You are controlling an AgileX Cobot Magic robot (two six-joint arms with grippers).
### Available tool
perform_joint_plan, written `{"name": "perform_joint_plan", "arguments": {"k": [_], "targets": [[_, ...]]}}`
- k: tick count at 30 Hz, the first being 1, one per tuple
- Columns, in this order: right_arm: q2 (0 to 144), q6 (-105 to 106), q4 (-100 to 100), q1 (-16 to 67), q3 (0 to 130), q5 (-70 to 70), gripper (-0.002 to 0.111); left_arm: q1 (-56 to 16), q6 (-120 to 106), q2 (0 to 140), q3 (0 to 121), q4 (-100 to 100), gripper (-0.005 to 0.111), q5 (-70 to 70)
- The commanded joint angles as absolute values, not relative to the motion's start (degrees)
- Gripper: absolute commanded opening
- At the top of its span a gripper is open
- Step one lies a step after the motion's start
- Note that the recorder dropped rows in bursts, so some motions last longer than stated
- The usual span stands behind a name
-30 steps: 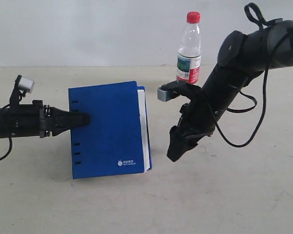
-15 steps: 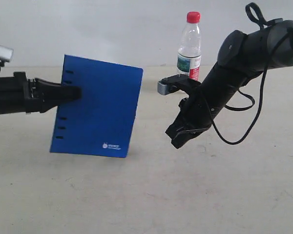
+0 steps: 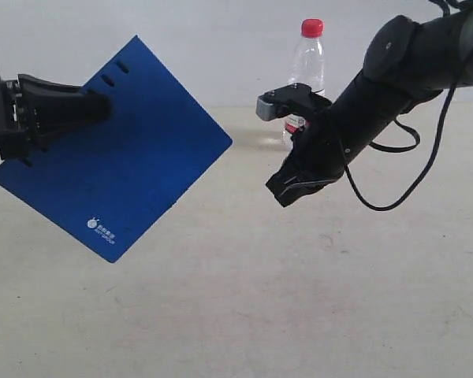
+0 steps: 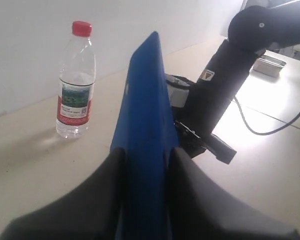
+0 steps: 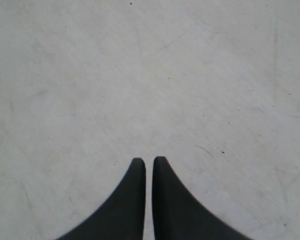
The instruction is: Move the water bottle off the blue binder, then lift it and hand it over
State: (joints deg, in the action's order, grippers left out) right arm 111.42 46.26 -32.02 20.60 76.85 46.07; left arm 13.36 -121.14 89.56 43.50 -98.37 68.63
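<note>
Left wrist view, left jaws clamping blue binder (image 4: 145, 105), right jaws closed

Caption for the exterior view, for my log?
The left gripper holds the blue binder tilted in the air; water bottle stands upright on the table behind the right gripper.

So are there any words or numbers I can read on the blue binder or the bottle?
On the blue binder: a small white logo with a line of print near one corner, too small to read.
On the water bottle: a red, white and green label, print too blurred to read.
On the black arm: a small sticker, too small to read.
Nothing else carries writing.
</note>
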Motion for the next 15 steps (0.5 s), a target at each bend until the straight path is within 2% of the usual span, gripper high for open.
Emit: {"name": "perform_joint_plan", "arguments": {"k": [1, 9, 15], "targets": [[105.59, 46.45, -32.40, 20.65, 76.67, 46.58, 0.000, 13.44, -120.07, 84.44, 42.71, -99.95, 0.005, 69.96], [92.32, 43.32, -32.49, 23.04, 76.67, 53.29, 0.000, 13.44, -112.06, 69.35, 42.34, -98.65, 0.005, 65.40], [79.62, 35.68, -27.39, 30.08, 76.67, 50.57, 0.000, 13.44, -94.08, 55.20, 42.34, -81.28, 0.005, 54.14]]}}
